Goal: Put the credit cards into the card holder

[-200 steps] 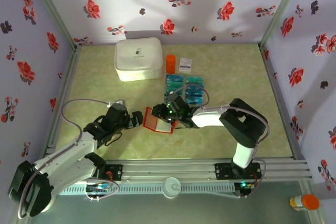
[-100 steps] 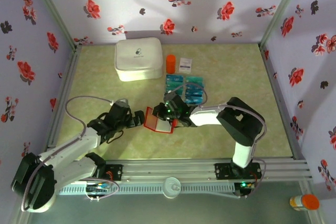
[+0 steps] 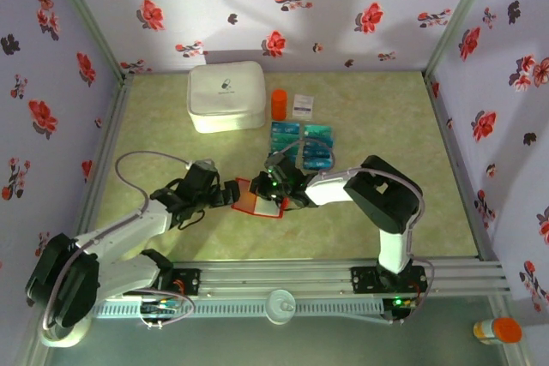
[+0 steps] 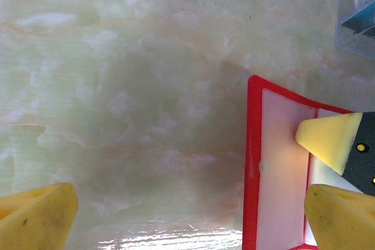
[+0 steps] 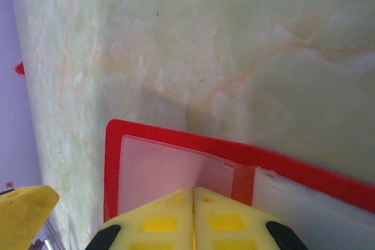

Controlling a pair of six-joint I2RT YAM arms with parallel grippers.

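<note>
**Card holder open, both arms at it**

Card holder lies open on the table, front middle, red rim framing its pale clear pockets. Right fingers are pressed together, tips low over a clear pocket beside the centre fold; cannot tell whether they touch it. Left fingers are spread wide at the holder's left side, one over bare table, the other over the holder's inner pocket. Credit cards, teal and blue, lie in rows just behind the holder. Further back, along the rear of the table: white zip case, orange cylinder just beside it, small white packet next along.
</note>
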